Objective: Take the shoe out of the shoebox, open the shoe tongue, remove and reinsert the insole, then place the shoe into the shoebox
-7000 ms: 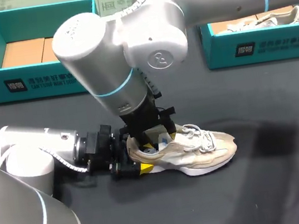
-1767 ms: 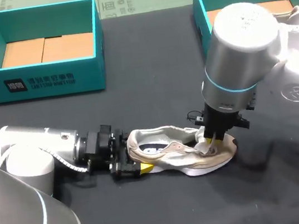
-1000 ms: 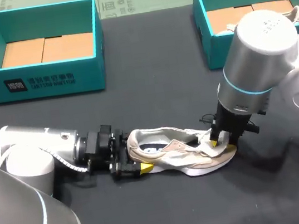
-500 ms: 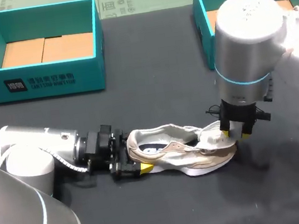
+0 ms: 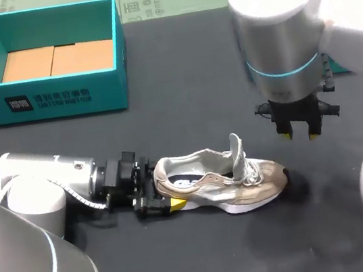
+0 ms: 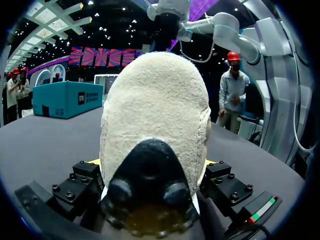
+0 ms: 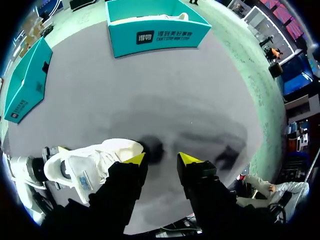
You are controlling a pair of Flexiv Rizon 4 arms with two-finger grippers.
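the shoe (image 5: pixel 217 189) is laid on the bench (image 5: pixel 184 108), tongue (image 5: pixel 238 151) stood up, heel clamped in the left claw (image 5: pixel 167 197). the right claw (image 5: pixel 299 135) is held open and empty above the toe.

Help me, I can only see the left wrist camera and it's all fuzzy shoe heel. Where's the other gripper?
Observer: The right gripper hangs open and empty above the table, just beyond the toe of the shoe.
Operator: Is the tongue up?
Observer: Yes, the tongue stands upright over the laces.
Operator: Is my gripper really holding it?
Observer: The head view shows the left gripper clamped on the heel, with the shoe resting on its sole on the table.
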